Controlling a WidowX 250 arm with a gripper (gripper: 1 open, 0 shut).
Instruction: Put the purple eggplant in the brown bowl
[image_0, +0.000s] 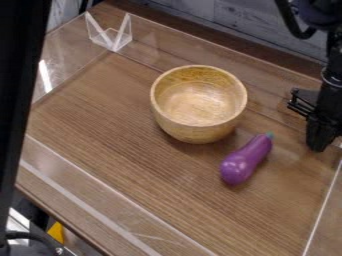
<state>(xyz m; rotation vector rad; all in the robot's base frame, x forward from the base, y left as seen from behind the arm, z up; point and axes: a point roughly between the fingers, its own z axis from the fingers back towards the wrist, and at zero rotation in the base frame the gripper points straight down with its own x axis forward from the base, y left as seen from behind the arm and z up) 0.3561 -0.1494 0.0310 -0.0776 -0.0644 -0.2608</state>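
Observation:
The purple eggplant (246, 158) lies on its side on the wooden table, slanted, just right of and in front of the brown bowl (199, 102). The bowl stands upright and holds nothing. My gripper (321, 143) hangs pointing down at the right edge of the table, to the right of the eggplant and apart from it. Its dark fingers are drawn together into one narrow tip, with nothing between them.
Clear acrylic walls (80, 190) fence the wooden tabletop (120, 140). A small clear folded stand (110, 32) sits at the back left. A dark blurred bar (19, 110) covers the left edge of the view.

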